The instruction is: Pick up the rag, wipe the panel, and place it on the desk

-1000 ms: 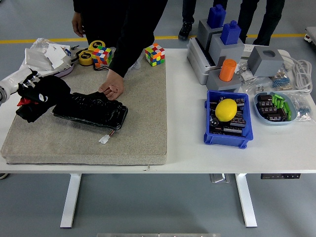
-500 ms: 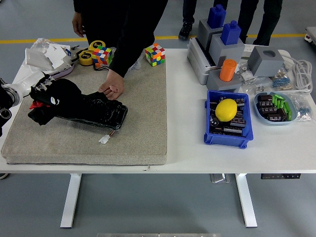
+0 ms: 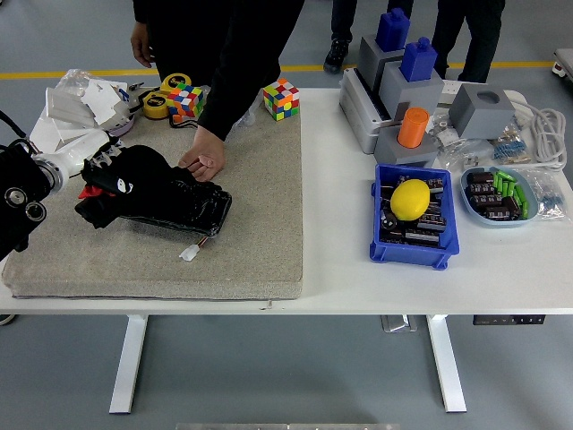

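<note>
My left hand (image 3: 112, 184) is shut on a black rag (image 3: 134, 179) and presses it on the left part of a black glossy panel (image 3: 192, 208). The panel lies on a beige mat (image 3: 260, 206). My left arm (image 3: 22, 202) comes in from the left edge. A person's hand (image 3: 204, 161) rests on the panel's far edge and holds it down. A small white connector (image 3: 189, 253) on a wire lies on the mat in front of the panel. My right hand is out of view.
Two colour cubes (image 3: 280, 98) and tape rolls (image 3: 161, 100) stand at the mat's far side, with white bags (image 3: 81, 100) at the far left. A blue bin with a yellow lemon (image 3: 411, 199), a grey block stand (image 3: 398, 85) and a blue dish (image 3: 501, 195) sit right.
My left hand with the rag has slid to the right along the panel, and more of my left arm has come into view. The person's hand has stayed in place.
</note>
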Tool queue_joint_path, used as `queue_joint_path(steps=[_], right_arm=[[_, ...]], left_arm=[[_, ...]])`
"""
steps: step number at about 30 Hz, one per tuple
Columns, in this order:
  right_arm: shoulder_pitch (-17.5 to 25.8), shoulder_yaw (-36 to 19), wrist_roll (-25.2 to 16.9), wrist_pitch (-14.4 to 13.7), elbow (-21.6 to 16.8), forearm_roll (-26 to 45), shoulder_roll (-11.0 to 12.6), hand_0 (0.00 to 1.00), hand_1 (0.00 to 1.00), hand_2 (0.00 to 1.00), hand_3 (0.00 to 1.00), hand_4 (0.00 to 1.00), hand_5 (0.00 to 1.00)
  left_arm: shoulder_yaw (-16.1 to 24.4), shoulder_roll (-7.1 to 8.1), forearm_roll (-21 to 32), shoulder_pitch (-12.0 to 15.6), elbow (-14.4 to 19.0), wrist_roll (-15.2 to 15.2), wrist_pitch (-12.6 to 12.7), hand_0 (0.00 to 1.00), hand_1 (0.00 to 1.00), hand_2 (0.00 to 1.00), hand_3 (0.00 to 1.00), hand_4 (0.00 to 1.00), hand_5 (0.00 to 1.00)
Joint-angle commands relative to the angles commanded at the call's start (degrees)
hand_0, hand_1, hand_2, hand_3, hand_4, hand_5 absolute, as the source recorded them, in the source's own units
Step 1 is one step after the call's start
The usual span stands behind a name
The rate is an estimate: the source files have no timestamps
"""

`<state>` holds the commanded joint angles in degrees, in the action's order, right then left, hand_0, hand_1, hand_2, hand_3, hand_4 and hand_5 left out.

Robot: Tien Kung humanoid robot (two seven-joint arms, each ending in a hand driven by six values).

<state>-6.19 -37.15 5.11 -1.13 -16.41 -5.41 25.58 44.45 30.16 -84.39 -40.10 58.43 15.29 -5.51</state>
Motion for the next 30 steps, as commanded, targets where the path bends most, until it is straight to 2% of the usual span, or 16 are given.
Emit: queue_joint_path(steps=[12, 30], right_arm=[[0.1, 0.4, 0.1, 0.1, 0.2, 0.5, 0.1, 0.730, 0.684, 0.683, 0.590, 0.998, 0.508], [-0.4, 2.7, 0.2, 0.3, 0.9, 2.5, 0.4, 0.728, 0.683, 0.683, 0.590, 0.998, 0.506]], left_arm=[[-3.7, -2.88, -0.2, -0.9, 1.8, 0.4, 0.5, 0.300, 0.351, 0.432, 0.593, 0.709, 0.034], [-10.2, -6.97, -1.9, -3.8, 8.9, 2.5, 0.7, 0.293, 0.344, 0.429, 0.593, 0.706, 0.032]])
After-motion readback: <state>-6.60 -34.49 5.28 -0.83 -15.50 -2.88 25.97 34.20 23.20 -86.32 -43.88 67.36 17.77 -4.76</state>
